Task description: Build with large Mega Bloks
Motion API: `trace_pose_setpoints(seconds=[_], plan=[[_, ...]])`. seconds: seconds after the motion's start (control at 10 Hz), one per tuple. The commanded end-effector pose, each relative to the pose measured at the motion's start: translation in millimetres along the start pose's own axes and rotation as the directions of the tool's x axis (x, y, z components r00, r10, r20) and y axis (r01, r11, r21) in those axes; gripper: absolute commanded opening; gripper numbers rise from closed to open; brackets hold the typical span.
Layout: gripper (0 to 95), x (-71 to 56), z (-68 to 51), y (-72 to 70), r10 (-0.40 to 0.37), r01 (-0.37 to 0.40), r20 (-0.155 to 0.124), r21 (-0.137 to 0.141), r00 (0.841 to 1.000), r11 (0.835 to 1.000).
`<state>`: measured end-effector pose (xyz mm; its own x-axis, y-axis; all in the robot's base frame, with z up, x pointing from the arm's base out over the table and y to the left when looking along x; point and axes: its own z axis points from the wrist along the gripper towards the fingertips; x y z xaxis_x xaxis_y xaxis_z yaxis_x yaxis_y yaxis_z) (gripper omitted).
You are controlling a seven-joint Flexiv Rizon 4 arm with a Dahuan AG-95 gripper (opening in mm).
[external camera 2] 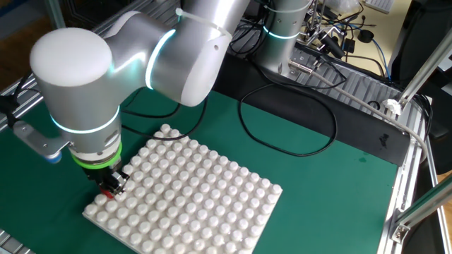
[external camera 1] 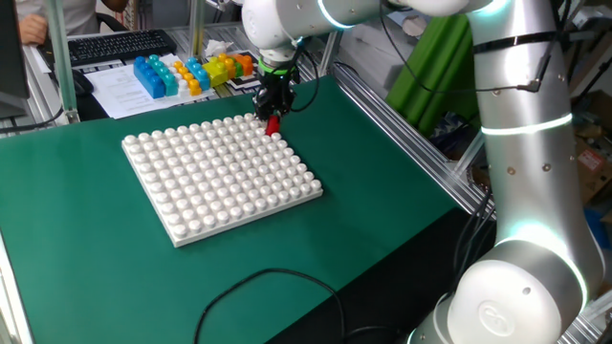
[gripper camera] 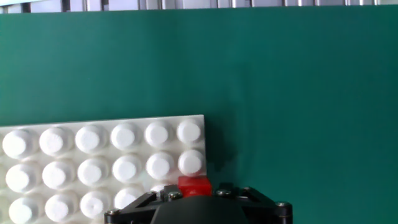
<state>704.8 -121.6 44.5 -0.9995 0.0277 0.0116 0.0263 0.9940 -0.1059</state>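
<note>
Small bright red brick (external camera 1: 273, 125) at white studded baseplate (external camera 1: 222, 177) corner, blue, orange, yellow bricks (external camera 1: 191, 73) grouped beyond.

The white studded plastic baseplate (external camera 1: 222, 175) is the landmark: above nearly all its studs the way down is open, and only its far corner is taken up, by the black two-finger hand (external camera 1: 272, 113) with a bright red brick (external camera 1: 273, 124). Beyond that corner, a row of blue, orange and yellow bricks (external camera 1: 191, 73) stands on white paper. A black cable (external camera 1: 277, 287) loops near the baseplate's front edge.
</note>
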Motion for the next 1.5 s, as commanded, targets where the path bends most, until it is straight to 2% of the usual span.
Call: trace_pose_setpoints(seconds=[0.1,0.3,0.7,0.8,1.0,1.2,1.5], plan=[[95.0,0.9,-3.9,2.4,0.014,-0.014,-0.005,-0.012,1.0,1.0],[95.0,3.0,-7.4,5.4,0.026,-0.027,-0.017,-0.025,1.0,0.999],[95.0,16.6,-29.9,21.4,0.082,-0.083,-0.03,-0.021,0.996,0.996],[76.0,19.3,-35.5,22.9,0.084,-0.085,-0.031,-0.018,0.996,0.996],[0.0,21.3,-44.0,22.5,0.093,-0.094,-0.041,-0.017,0.995,0.995],[0.0,22.7,-50.5,22.1,0.121,-0.122,-0.052,-0.016,0.991,0.992],[0.0,26.5,-60.5,20.9,0.141,-0.144,-0.097,-0.026,0.985,0.989]])
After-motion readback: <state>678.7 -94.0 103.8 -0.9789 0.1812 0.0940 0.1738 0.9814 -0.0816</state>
